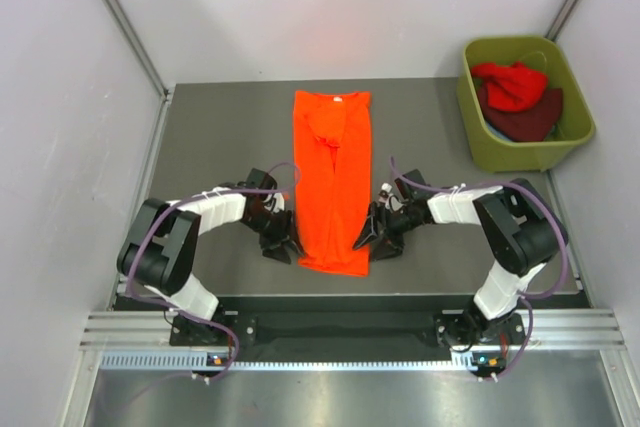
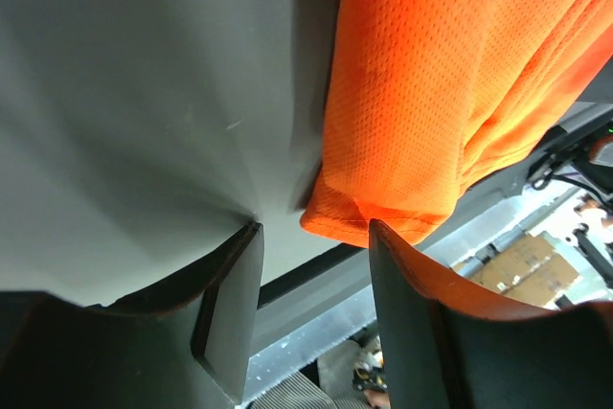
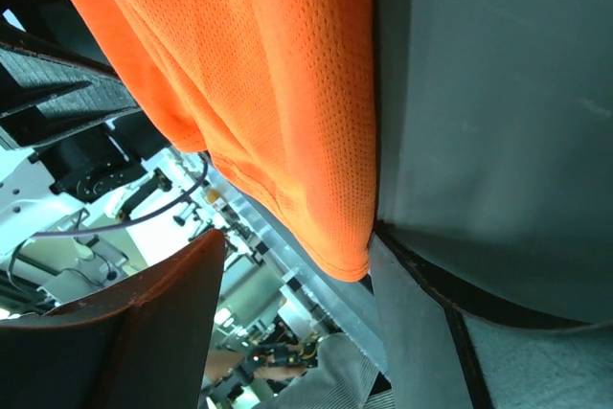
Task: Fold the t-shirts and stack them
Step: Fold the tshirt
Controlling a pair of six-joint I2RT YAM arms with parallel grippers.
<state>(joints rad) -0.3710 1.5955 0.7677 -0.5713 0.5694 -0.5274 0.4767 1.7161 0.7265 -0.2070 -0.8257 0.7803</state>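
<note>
Two wide-spread claws (left gripper (image 1: 284,245), right gripper (image 1: 369,240)) flank the orange t-shirt (image 1: 333,172) at its near hem.

Between black left gripper (image 1: 285,245) and black right gripper (image 1: 368,237): bright orange t-shirt (image 1: 333,182), fine pinhole mesh. Beyond right gripper: olive-green tub (image 1: 520,155), red t-shirt (image 1: 512,84), dark maroon t-shirt (image 1: 530,119). Grey table (image 1: 220,137).

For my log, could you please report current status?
Left pincer, right pincer open at hem corners. Bright orange cloth t-shirt folded lengthwise. Nothing in the way.

Three t-shirts (image 1: 333,182) (image 1: 512,85) (image 1: 530,119), one tub (image 1: 520,155), two hands (image 1: 285,242) (image 1: 372,237).
</note>
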